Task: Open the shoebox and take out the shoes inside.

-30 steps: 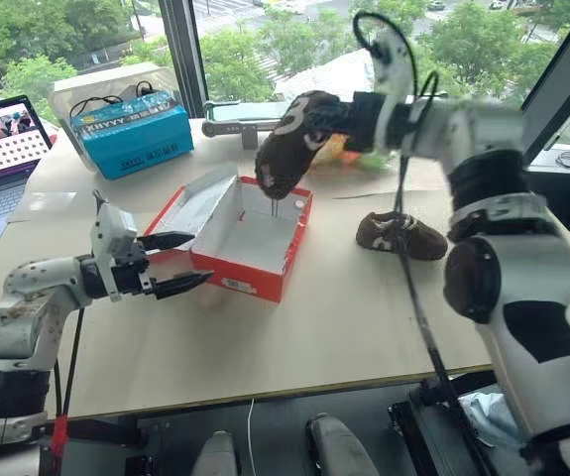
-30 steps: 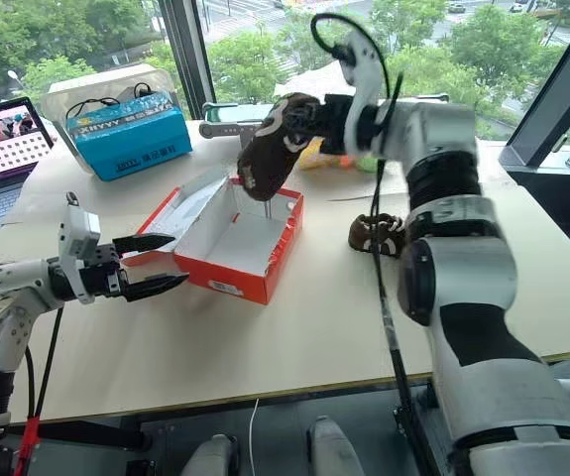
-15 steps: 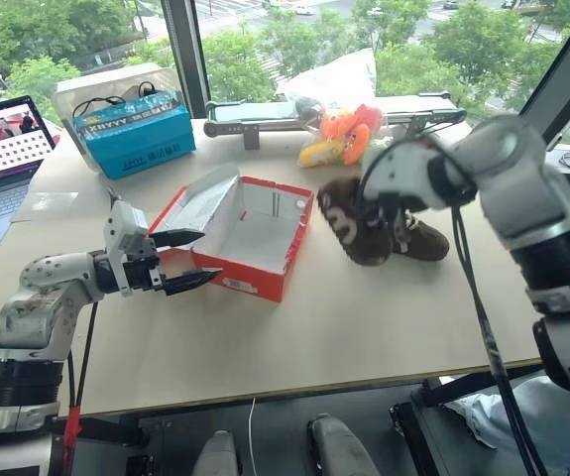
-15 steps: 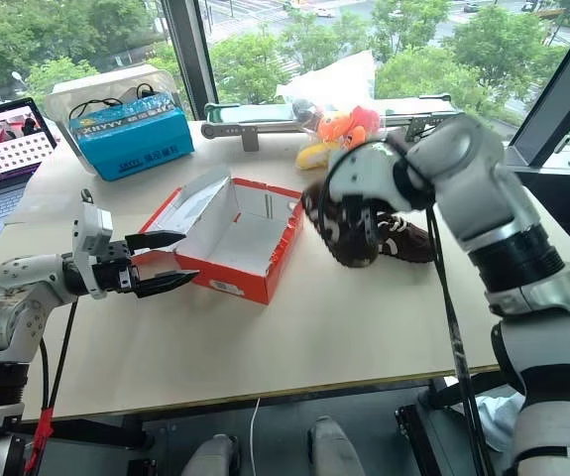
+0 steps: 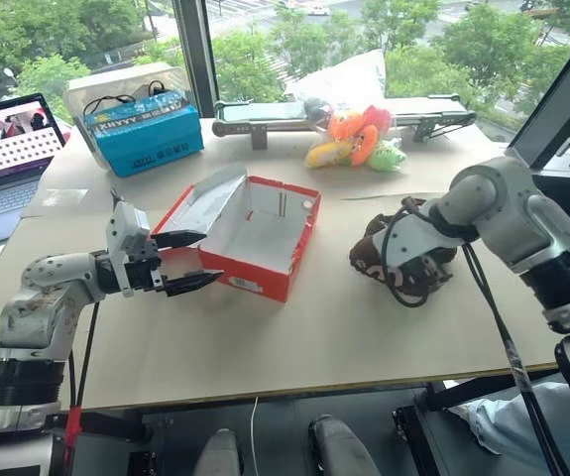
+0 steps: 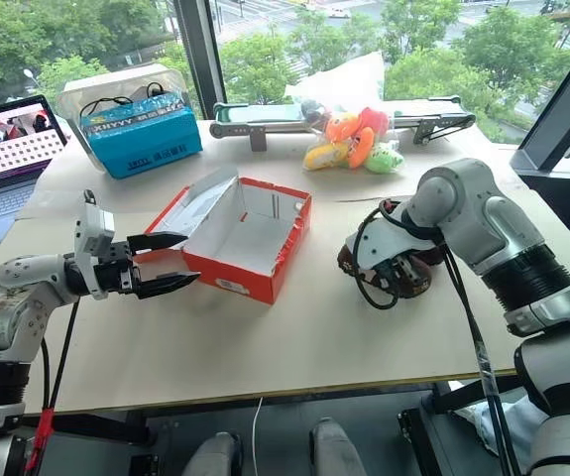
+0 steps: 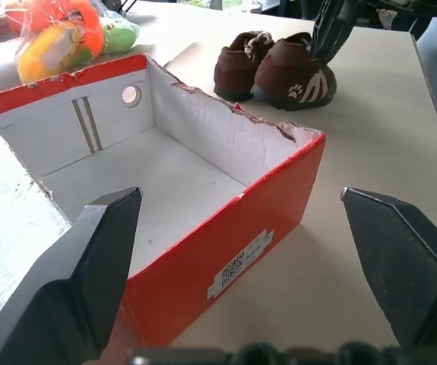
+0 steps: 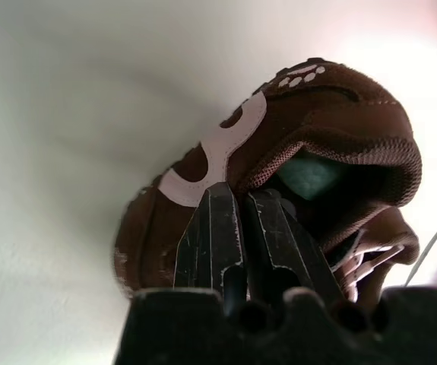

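Observation:
The red shoebox lies open on the table, its lid folded back to the left and its grey-white inside bare. The two dark brown shoes sit side by side on the table right of the box. My right gripper points down and is shut on the collar of the nearer shoe, which rests at the table. My left gripper is open and level, with nothing between its fingers, at the box's near left corner.
A blue box and a clear tub stand at the back left, and a laptop sits at the far left. Orange, yellow and green plush toys and a long grey bar lie along the window edge.
My right arm swung the shoe from above the box down and to the right, bringing it to the table beside the other shoe. The left gripper stayed in place, open.

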